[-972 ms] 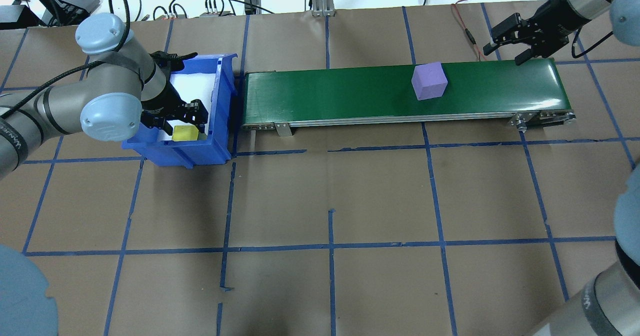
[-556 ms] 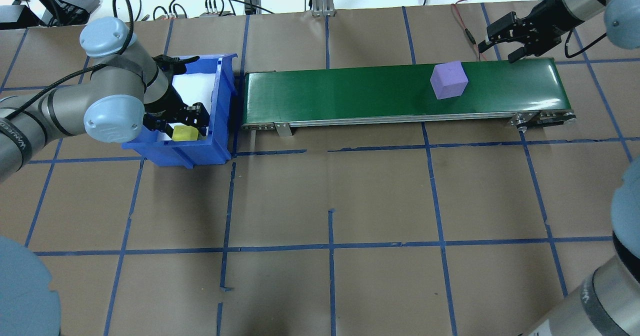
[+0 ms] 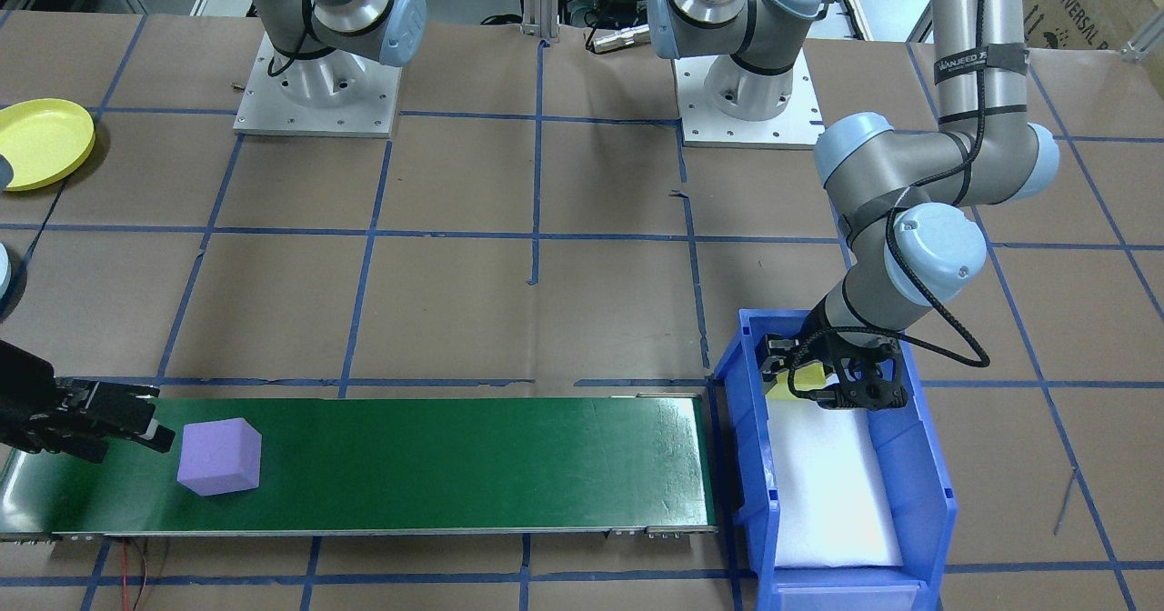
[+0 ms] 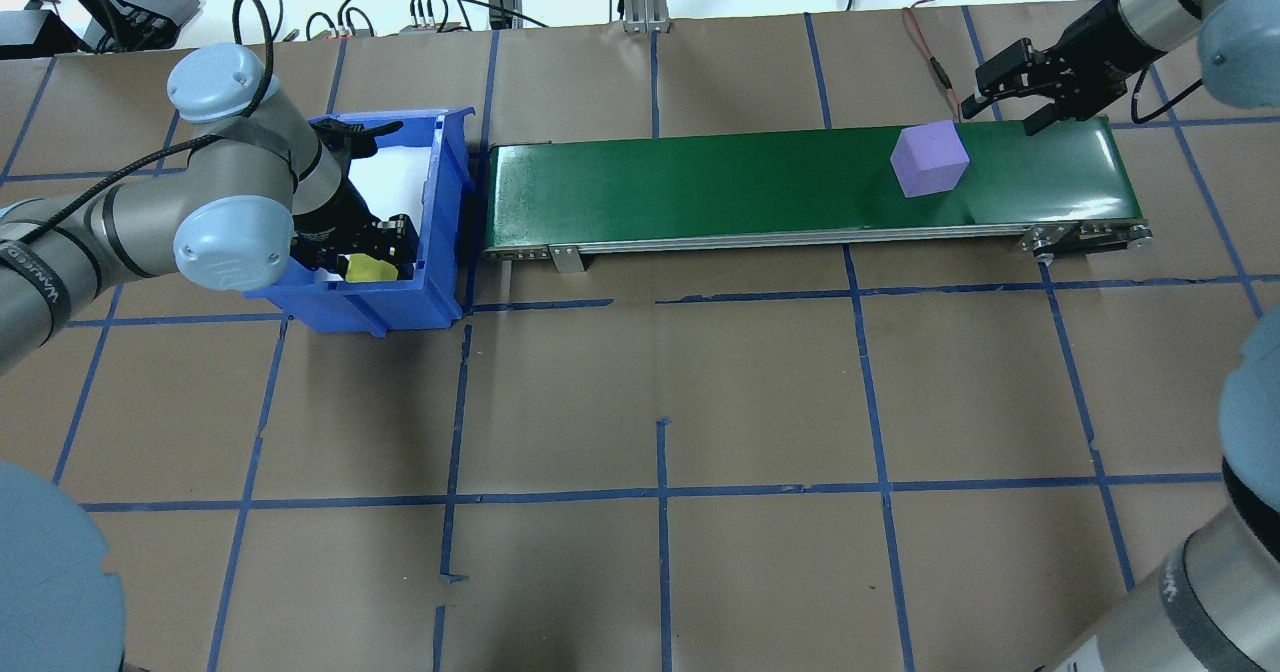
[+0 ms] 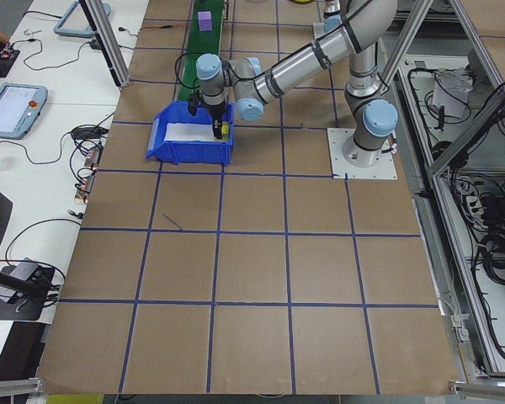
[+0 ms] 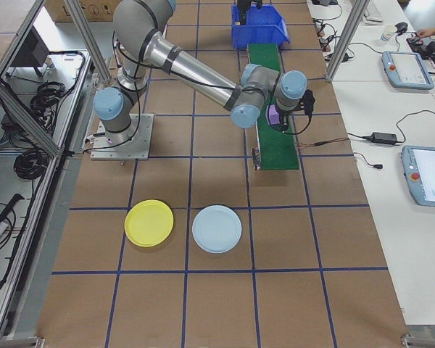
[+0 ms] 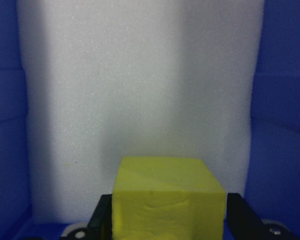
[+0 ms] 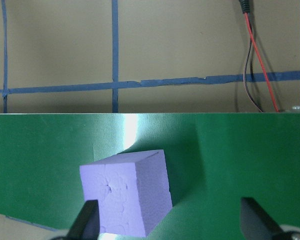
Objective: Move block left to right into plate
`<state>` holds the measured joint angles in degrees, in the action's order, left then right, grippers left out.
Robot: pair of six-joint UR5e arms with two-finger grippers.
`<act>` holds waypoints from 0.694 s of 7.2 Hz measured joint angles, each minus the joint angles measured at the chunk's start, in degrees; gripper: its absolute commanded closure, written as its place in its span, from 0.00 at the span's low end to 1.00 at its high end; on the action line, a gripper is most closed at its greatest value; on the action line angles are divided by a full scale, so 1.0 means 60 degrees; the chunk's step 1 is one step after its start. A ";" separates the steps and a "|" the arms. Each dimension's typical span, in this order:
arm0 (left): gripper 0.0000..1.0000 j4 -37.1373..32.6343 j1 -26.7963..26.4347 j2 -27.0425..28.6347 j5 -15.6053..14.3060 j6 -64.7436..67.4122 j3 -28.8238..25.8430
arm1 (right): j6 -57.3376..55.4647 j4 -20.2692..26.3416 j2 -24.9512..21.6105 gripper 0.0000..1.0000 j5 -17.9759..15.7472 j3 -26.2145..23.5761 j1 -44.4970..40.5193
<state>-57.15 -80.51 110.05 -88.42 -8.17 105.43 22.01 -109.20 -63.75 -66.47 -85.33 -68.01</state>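
- Purple foam block [image 3: 219, 456] sits in the front-facing view on the green conveyor belt [image 3: 436, 465] near its left end, one corner turned toward the camera; the right gripper [image 3: 136, 425] reaches in low from the left, just beside it, fingers parted. The yellow plate [image 3: 41, 143] lies far off at the left edge.
- At the right of that view the left arm bends down into the blue bin [image 3: 918, 493], and the left gripper [image 3: 832, 382] is closed around a yellow block [image 3: 800, 376].
- Overhead, the purple block [image 4: 930, 159] rests near the belt's right end, and the right gripper [image 4: 1015, 102] hovers spread just beyond its far side, not touching.
- The right wrist camera shows the purple block [image 8: 127, 192] between the wide fingers [image 8: 85, 222], nearer the left one, untouched.
- The left wrist camera shows the yellow block [image 7: 167, 197] gripped over white foam padding [image 7: 140, 90].
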 measured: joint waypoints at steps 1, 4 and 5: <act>0.56 0.0002 0.0000 0.0017 -0.0003 -0.0003 -0.0024 | 0.0019 -0.0009 -0.0007 0.00 -0.0177 -0.0065 -0.0001; 0.56 -0.0039 0.0000 -0.0136 -0.0049 -0.0027 -0.0414 | 0.0077 -0.0438 0.0207 0.00 -0.0379 -0.0143 -0.0020; 0.56 -0.0253 0.0000 -0.0340 -0.0072 -0.0007 -0.0791 | 0.0085 -0.0509 0.0280 0.00 -0.0552 -0.0150 -0.0039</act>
<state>-58.67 -80.51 108.01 -88.85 -8.21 100.69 22.52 -112.25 -62.07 -69.79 -86.23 -68.25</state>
